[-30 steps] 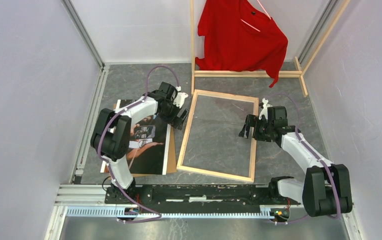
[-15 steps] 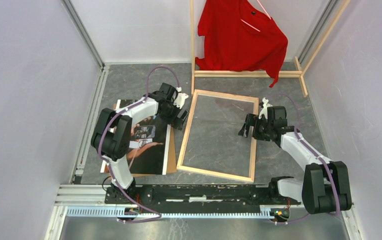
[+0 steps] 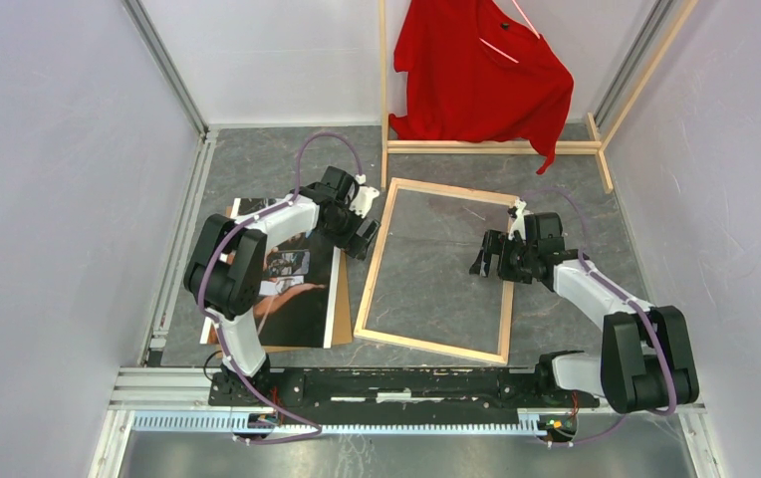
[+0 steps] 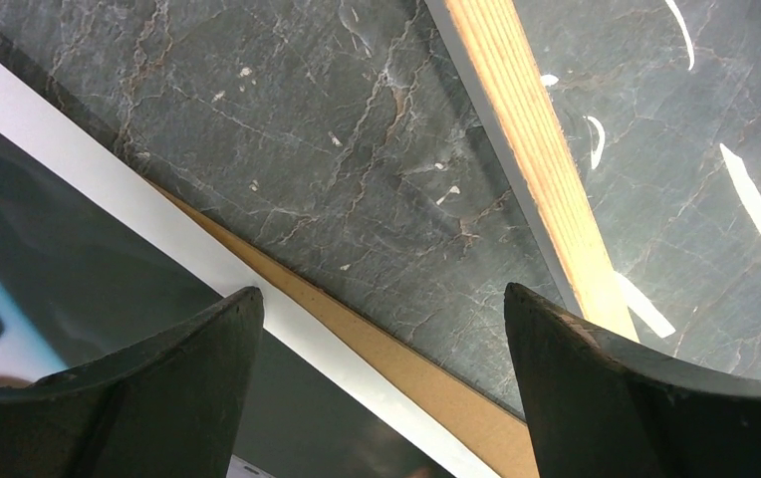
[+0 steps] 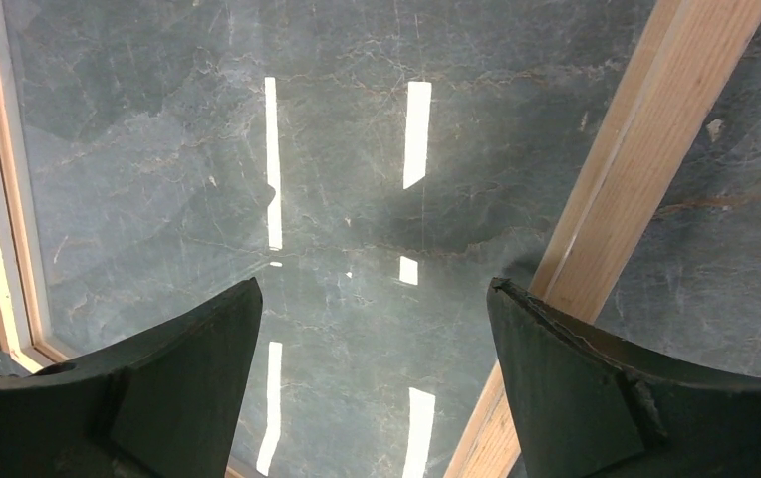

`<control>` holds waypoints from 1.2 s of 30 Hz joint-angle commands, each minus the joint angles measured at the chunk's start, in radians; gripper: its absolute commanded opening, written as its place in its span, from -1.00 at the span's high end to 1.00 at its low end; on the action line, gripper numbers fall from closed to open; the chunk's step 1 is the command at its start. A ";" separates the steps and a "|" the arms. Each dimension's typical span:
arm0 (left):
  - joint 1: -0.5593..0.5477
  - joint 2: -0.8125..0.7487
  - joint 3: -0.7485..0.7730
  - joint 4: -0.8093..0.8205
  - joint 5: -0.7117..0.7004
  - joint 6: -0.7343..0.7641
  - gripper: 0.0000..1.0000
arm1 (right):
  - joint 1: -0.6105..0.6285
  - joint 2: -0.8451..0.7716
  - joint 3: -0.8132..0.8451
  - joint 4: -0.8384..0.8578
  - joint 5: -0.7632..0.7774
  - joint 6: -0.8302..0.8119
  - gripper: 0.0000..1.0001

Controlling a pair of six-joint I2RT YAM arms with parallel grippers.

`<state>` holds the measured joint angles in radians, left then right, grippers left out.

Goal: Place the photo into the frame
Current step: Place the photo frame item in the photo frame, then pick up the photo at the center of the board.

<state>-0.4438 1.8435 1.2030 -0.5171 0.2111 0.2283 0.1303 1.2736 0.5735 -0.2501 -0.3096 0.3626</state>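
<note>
We find the photo (image 3: pixel 292 284) lying face up on a brown backing board (image 3: pixel 342 314) on the desk (image 3: pixel 257 169), just left of the frame (image 3: pixel 374 257). Its long axis runs roughly parallel to the frame's left rail. The left tool (image 4: pixel 381 319) is the nearer one; spread and empty, it hovers over that gap. The right tool (image 5: pixel 377 299), also spread, hangs just inside the frame's right rail.

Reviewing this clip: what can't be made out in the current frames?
Dark rectangular photo print: top view, far end covered by the left arm.
Brown backing board: mostly under the photo, only an edge strip shows.
Light-wood rectangular picture frame: its downward face hidden in every view.
Red shirt: top cut off by the picture's edge.
</note>
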 commanded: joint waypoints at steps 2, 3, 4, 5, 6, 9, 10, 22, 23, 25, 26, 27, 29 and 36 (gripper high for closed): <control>-0.009 0.013 0.005 0.025 0.029 0.035 -0.92 | 0.003 0.000 0.043 -0.032 0.047 -0.012 -0.82; -0.009 0.013 0.004 0.025 0.033 0.036 -0.92 | 0.003 -0.003 0.054 -0.036 0.041 -0.013 -0.82; -0.009 0.013 0.004 0.024 0.037 0.038 -0.92 | 0.004 -0.006 0.072 -0.042 0.031 -0.015 -0.83; -0.009 0.012 0.003 0.025 0.041 0.039 -0.92 | 0.004 -0.008 0.090 -0.046 0.015 -0.014 -0.83; -0.011 0.013 0.002 0.025 0.044 0.040 -0.92 | 0.004 -0.008 0.112 -0.051 -0.003 -0.014 -0.83; -0.015 0.007 0.003 0.019 0.056 0.038 -0.92 | 0.008 -0.009 0.172 -0.043 -0.060 0.006 -0.84; -0.014 0.002 0.015 0.004 0.077 0.031 -0.92 | 0.017 -0.010 0.190 -0.043 -0.064 0.010 -0.83; 0.381 -0.113 0.303 -0.254 -0.008 0.110 -0.95 | 0.490 0.329 0.676 0.048 0.092 0.116 -0.83; 0.419 -0.123 0.300 -0.254 -0.047 0.119 -0.94 | 0.522 0.393 0.759 0.037 0.101 0.118 -0.82; 0.513 -0.142 0.270 -0.248 -0.098 0.130 -0.93 | 0.576 0.545 0.903 0.018 0.119 0.128 -0.81; 0.560 -0.149 0.255 -0.240 -0.113 0.129 -0.91 | 0.588 0.600 0.974 0.013 0.122 0.136 -0.80; 0.598 -0.157 0.232 -0.231 -0.130 0.128 -0.90 | 0.597 0.670 1.035 0.004 0.125 0.141 -0.79; 0.651 -0.179 0.173 -0.183 -0.187 0.132 -0.86 | 0.604 0.789 1.146 -0.019 0.129 0.153 -0.77; 0.687 -0.220 -0.046 0.047 -0.477 0.191 -0.77 | 0.597 0.953 1.226 0.044 0.133 0.201 -0.74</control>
<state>0.2398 1.6592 1.2316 -0.6132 -0.0814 0.3405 0.7448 2.1933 1.7500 -0.2409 -0.1997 0.5224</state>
